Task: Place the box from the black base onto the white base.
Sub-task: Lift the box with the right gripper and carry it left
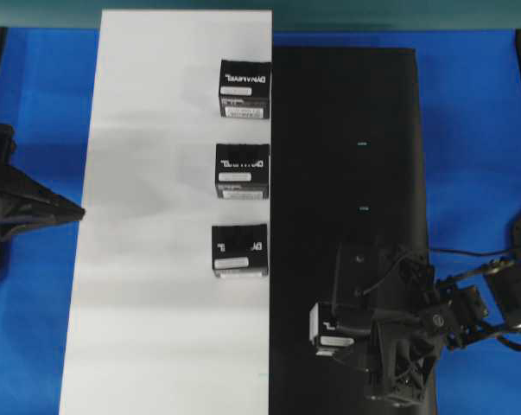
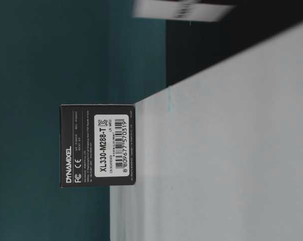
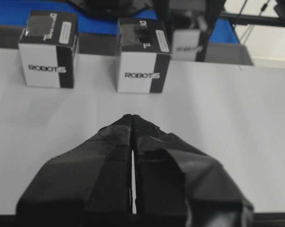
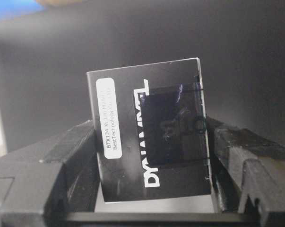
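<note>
Blue surface [image 1: 476, 130]; three identical cartons [image 1: 242, 168] upright.

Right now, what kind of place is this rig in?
Likely a robotics lab bench: two arms over a blue surface, white base and black base laid as test zones, identical DYNAMIXEL cartons as props.

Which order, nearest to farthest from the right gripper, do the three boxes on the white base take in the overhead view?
Measured from the right gripper, shut on the box over the black base:
1. Bottom box, lowest in the row on the white base, nearest.
2. Middle box, next up the right edge.
3. Top box, farthest.
</note>
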Tool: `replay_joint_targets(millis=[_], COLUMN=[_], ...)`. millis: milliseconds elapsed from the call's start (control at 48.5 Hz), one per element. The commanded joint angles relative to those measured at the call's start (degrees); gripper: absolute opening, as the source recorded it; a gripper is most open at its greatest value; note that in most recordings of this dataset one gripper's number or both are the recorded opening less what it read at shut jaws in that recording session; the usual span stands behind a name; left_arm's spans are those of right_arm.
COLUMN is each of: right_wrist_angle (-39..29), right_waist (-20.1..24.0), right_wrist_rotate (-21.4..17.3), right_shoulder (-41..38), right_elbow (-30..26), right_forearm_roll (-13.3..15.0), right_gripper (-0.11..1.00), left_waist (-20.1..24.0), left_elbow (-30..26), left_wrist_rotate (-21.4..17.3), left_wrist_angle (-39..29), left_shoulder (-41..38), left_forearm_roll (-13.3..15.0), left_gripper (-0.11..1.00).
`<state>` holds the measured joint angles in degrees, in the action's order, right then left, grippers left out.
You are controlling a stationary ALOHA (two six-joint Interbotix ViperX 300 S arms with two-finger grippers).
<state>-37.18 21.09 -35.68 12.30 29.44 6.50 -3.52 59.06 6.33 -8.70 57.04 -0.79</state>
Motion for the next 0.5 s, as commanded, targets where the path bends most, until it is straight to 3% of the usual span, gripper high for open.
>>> replay_joint_targets(millis=[0, 289, 475], right_wrist_angle=[-2.37, -5.8, -7.82], right_waist=[0.09, 0.0, -0.7], right_wrist_rotate=[0.26, 0.53, 2.64], right_shoulder=[0.0, -6.68, -12.13], right_elbow=[-4.92, -16.44, -22.41], right_forearm_roll=[0.09, 1.49, 2.11], right_gripper=[0.6, 0.6, 0.6], left_waist=[-0.09, -0.09, -0.09], left_elbow=[-1.05, -1.05, -1.05], left_wrist_rotate=[0.0, -0.09, 0.0], left_wrist_angle=[0.26, 0.26, 0.26], left_shoulder=[-0.44, -0.44, -0.44], left_forearm_roll=[-0.18, -0.18, -0.18], left_gripper=[-0.02, -0.02, -0.02])
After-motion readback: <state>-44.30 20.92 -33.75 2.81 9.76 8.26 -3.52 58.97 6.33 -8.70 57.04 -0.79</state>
